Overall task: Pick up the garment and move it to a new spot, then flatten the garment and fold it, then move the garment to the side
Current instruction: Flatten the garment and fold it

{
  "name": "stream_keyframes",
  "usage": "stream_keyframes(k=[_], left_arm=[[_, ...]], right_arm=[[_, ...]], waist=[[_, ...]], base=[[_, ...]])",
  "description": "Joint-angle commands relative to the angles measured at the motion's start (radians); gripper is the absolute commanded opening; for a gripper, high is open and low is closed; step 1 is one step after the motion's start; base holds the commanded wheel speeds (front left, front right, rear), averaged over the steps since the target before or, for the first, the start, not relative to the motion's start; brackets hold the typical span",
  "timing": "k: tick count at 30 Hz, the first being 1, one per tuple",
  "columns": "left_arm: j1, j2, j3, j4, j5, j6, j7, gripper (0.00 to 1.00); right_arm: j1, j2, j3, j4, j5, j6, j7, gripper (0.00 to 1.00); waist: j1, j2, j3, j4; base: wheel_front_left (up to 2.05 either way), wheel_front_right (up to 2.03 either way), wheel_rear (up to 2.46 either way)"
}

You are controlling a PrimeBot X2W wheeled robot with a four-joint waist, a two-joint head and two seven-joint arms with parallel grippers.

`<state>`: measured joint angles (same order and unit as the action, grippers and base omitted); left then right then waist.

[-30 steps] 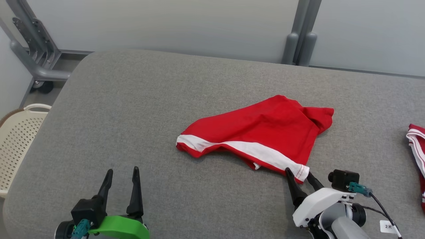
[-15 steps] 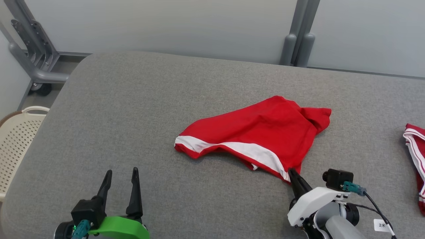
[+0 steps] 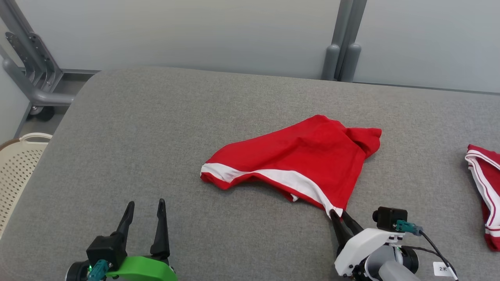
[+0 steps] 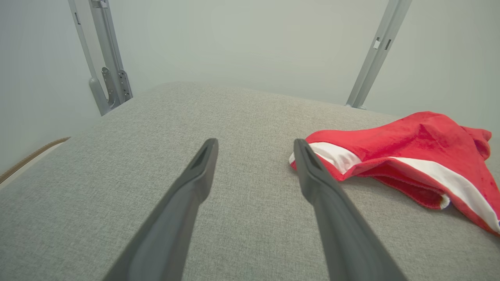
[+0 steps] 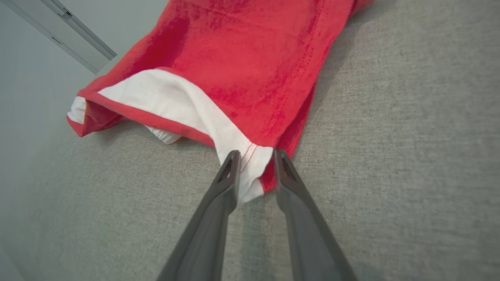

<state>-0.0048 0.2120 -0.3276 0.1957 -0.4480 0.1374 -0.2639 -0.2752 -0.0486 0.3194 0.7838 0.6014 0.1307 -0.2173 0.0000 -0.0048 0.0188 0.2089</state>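
The garment (image 3: 297, 156) is a pair of red shorts with a white band, lying crumpled on the grey padded table (image 3: 156, 128). My right gripper (image 3: 336, 214) sits at its near right corner. In the right wrist view that gripper (image 5: 254, 154) has the white hem corner of the garment (image 5: 242, 58) between its two partly open fingers. My left gripper (image 3: 145, 203) rests open at the near left, well short of the cloth. The left wrist view has the left gripper (image 4: 256, 142) with bare table between its fingers and the garment (image 4: 410, 144) off to the right.
A second red and white garment (image 3: 484, 183) lies at the table's right edge. A cream perforated basket (image 3: 15, 164) stands beside the left edge, with a grey metal frame (image 3: 31, 70) behind it. A pale wall closes the far side.
My right gripper went from wide open around the hem corner to partly open, and the corner now lies loose between its fingers. The camera has shifted. The left gripper stays still.
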Motion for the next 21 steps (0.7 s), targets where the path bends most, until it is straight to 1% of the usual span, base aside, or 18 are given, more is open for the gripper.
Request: stream_keyframes(k=[1,5,7,11,12,13,14,15,21], left_arm=[[0.011,0.006,-0.003,0.002,0.001,-0.002,0.0,1.0],[0.012,0.009,-0.01,0.004,-0.001,-0.004,0.003,1.0],[0.013,0.009,-0.011,0.004,-0.004,-0.003,0.003,1.0],[0.014,0.01,-0.012,0.002,-0.008,0.0,0.003,1.0],[0.014,0.01,-0.012,0.002,-0.008,0.0,0.003,1.0],[0.013,0.011,-0.012,0.001,-0.009,0.001,0.003,1.0],[0.012,0.011,-0.011,0.001,-0.009,0.002,0.003,1.0],[0.011,0.011,-0.012,0.0,-0.009,0.002,0.003,1.0],[0.008,0.012,-0.014,0.004,-0.011,0.003,0.003,1.0]], right_arm=[[-0.012,-0.004,0.009,0.005,0.011,0.0,-0.002,0.44],[0.002,-0.004,0.028,0.005,0.035,0.0,-0.007,0.46],[0.011,-0.004,0.04,-0.007,0.057,0.0,-0.003,0.44],[0.006,-0.004,0.048,-0.001,0.059,0.0,-0.005,0.24],[0.006,-0.004,0.048,-0.001,0.059,0.0,-0.005,0.24],[0.0,-0.004,0.048,0.003,0.059,0.0,-0.006,0.2],[-0.007,-0.004,0.047,0.007,0.059,0.0,-0.006,0.12],[-0.014,-0.004,0.046,0.01,0.057,0.0,-0.007,0.0],[-0.028,-0.004,0.024,0.015,0.041,0.0,-0.025,0.0]], waist=[[0.0,0.0048,-0.002,0.001],[0.0,0.0048,-0.007,0.004],[0.0,0.0048,-0.007,0.003],[0.0,0.0048,-0.006,-0.001],[0.0,0.0048,-0.006,-0.001],[0.0,0.0048,-0.006,-0.002],[0.0,0.0048,-0.005,-0.003],[0.0,0.0048,-0.004,-0.004],[0.0,0.0048,-0.005,-0.006]], base=[[0.0,0.0,0.0],[0.0,0.0,0.0],[0.0,0.0,0.0],[0.0,0.0,0.0],[0.0,0.0,0.0],[0.0,0.0,0.0],[0.0,0.0,0.0],[0.0,0.0,0.0],[0.0,0.0,0.0]])
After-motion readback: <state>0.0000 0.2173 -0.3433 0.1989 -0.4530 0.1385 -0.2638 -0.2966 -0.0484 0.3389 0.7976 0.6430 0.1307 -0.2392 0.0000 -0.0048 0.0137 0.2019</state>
